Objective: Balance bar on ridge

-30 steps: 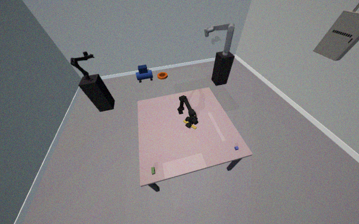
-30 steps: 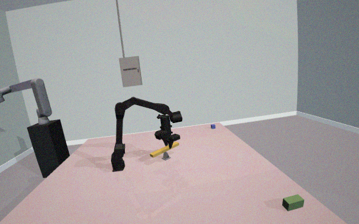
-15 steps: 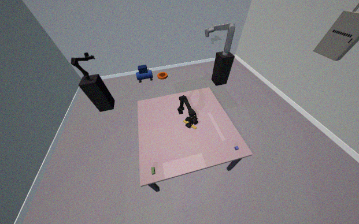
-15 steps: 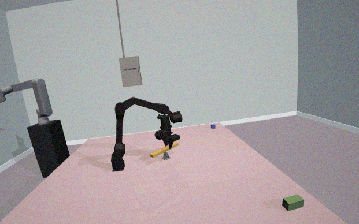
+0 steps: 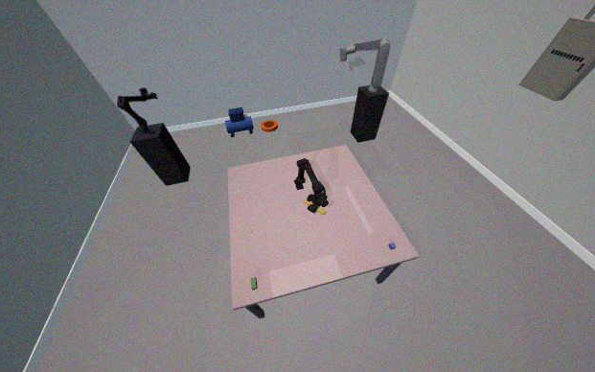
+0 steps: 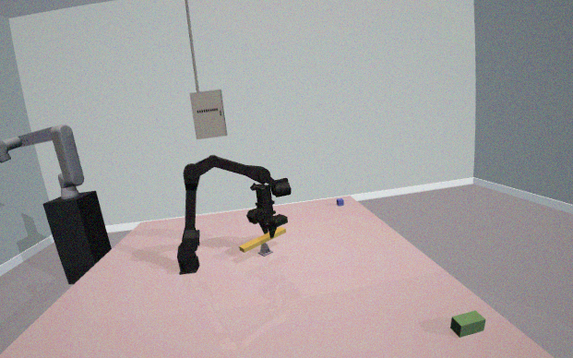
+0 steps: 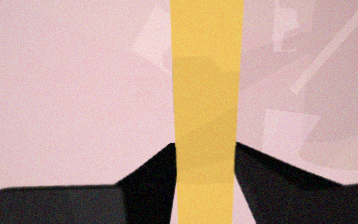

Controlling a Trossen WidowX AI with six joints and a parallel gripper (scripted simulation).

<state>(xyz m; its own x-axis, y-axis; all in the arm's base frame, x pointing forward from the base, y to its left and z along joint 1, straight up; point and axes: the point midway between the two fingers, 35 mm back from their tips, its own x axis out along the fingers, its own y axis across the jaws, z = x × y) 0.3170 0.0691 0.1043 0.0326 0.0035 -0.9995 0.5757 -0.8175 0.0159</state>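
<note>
A yellow bar (image 5: 321, 211) (image 6: 253, 243) (image 7: 206, 90) is held off the table (image 5: 264, 230) (image 6: 190, 318). My gripper (image 6: 269, 234) (image 7: 203, 149) is shut on the bar near its middle, with one finger on each side. The small grey ridge (image 6: 265, 250) stands on the table directly under the bar in the exterior view. The bar crosses over the ridge's top; whether they touch cannot be told. The ridge is hidden in the wrist view and in the top view.
A green block (image 5: 254, 283) (image 6: 468, 324) and a small blue cube (image 5: 392, 245) (image 6: 340, 202) lie near the table's edges, far from the bar. Two other arms stand on black pedestals (image 5: 369, 115) (image 5: 161, 153) off the table.
</note>
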